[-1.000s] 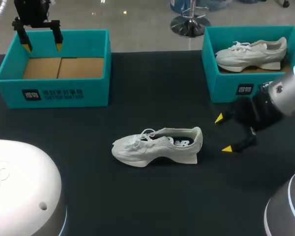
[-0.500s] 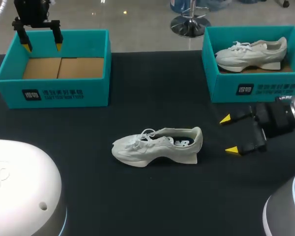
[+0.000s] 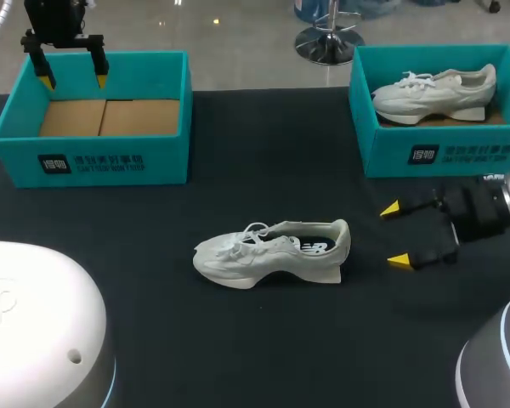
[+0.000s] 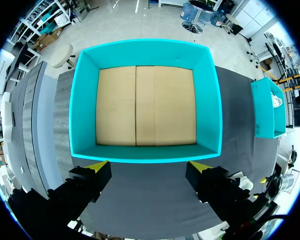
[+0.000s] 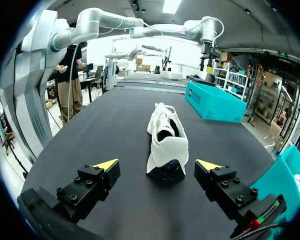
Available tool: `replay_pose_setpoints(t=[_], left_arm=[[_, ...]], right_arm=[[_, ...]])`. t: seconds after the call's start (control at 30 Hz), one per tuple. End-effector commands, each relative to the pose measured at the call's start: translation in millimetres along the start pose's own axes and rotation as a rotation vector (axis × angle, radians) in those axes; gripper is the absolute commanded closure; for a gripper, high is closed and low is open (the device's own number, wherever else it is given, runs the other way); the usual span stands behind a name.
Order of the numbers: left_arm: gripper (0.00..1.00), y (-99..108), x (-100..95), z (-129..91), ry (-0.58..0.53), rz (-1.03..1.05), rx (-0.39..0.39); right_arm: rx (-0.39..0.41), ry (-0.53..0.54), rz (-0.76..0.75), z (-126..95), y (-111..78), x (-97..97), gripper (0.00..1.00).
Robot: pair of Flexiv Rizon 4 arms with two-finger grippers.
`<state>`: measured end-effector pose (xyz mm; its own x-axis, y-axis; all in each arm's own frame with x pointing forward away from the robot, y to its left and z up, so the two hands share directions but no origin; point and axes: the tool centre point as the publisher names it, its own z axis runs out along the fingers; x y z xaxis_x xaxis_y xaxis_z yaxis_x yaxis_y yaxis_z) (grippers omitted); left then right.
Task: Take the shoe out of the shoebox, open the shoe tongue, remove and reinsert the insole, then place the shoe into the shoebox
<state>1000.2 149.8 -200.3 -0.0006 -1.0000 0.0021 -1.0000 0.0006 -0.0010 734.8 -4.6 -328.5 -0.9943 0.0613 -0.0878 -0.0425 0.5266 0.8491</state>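
A white shoe (image 3: 272, 252) lies on its sole in the middle of the black table, toe toward the left, heel toward the right. My right gripper (image 3: 394, 235) is open a short way right of the heel, above the table and slanting down; in the right wrist view the shoe (image 5: 166, 141) lies straight ahead of that gripper (image 5: 160, 164), heel nearest. My left gripper (image 3: 72, 82) hangs open above the near side of the empty left shoebox (image 3: 166, 158). The left wrist view looks straight down past that gripper (image 4: 148, 164) into this shoebox (image 4: 146, 159), its cardboard floor bare.
A second teal shoebox (image 3: 391, 156) at the back right holds another white shoe (image 3: 433, 94). In the right wrist view the left box (image 5: 214, 103) stands beyond the shoe, and the right box's corner (image 5: 284, 182) is close beside my right fingers.
My right gripper has drawn back to the right and turned flatter, its fingertips now farther from the shoe's heel. The left arm and the shoe have not moved.
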Motion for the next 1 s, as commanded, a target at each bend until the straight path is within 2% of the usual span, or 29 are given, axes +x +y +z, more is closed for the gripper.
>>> replay_pose_setpoints(t=[0.03, 0.4, 0.47, 0.6, 1.0], left_arm=[[0.0, 0, 0.0, 0, -0.001, 0.0, -0.001], [0.0, 0, 0.0, 0, -0.001, 0.0, -0.001], [0.0, 0, 0.0, 0, -0.001, 0.0, -0.001], [0.0, 0, 0.0, 0, -0.001, 0.0, -0.001], [0.0, 0, 0.0, 0, -0.001, 0.0, -0.001]], right_arm=[[0.033, 0.0, 0.025, 1, 3.1, -2.6, 0.0], [0.033, 0.0, 0.025, 1, 3.1, -2.6, 0.0], [0.011, 0.006, 0.035, 3, -1.5, -1.6, 0.0], [-0.109, -0.023, 0.021, 7, -7.7, 0.1, 0.0], [-0.17, -0.044, 0.021, 20, -12.7, -3.5, 0.0]])
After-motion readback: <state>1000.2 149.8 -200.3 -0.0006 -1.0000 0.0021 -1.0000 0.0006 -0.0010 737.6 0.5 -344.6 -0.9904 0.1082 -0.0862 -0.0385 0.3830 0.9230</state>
